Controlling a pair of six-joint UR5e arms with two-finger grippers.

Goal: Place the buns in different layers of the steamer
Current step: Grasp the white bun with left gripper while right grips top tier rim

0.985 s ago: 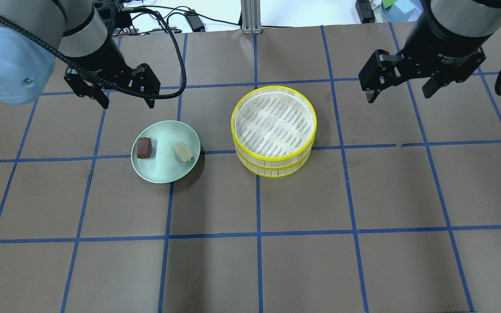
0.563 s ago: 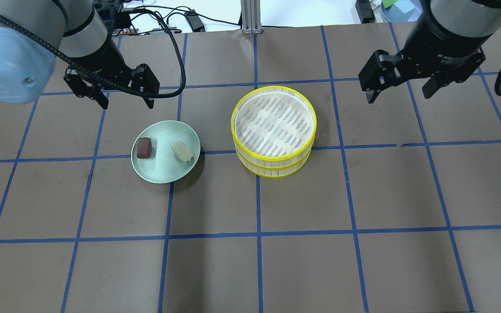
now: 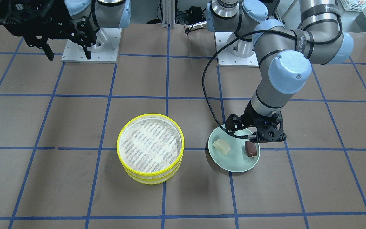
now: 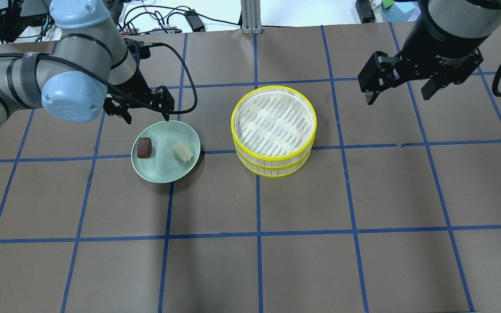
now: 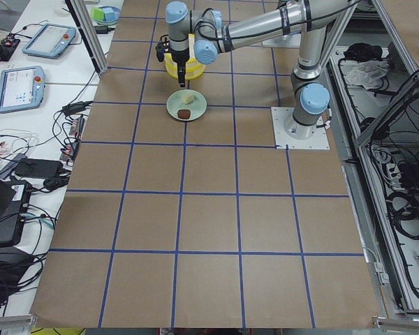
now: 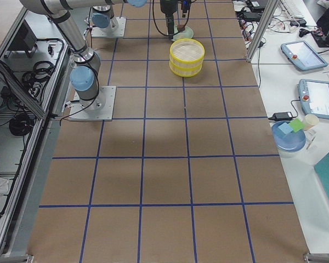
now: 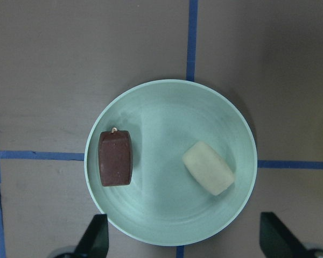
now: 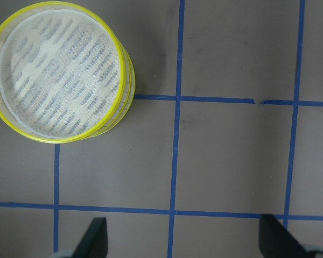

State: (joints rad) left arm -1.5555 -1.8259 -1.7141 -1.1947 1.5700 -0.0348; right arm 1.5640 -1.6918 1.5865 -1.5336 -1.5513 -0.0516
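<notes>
- Overhead: the left gripper (image 4: 146, 114) hangs wide open and empty over the far rim of the plate (image 4: 165, 168). The brown bun (image 4: 144, 148) and cream bun (image 4: 182, 151) lie just beneath and ahead of it (likely lined up for a first pick). The steamer (image 4: 276, 126) sits well off to its right. The right gripper (image 4: 397, 93), also spread and empty, hovers apart from the steamer on its left, probably placed to lift the top layer (image 4: 274, 88).
- Front-facing: the layers stack flush. The top floor is bare, and the inside of the lower layer (image 3: 151, 179) is hidden.
- Side views: too small to add anything.
- Left wrist: both buns sit ahead of the gripper, apart from each other. The brown one is blocky and matte, the cream one oblong and smooth. The plate is glazed pale green with faint rings.
- Right wrist: the steamer lies ahead and to the left, with yellow rims, slatted cream walls and a striped floor.
</notes>
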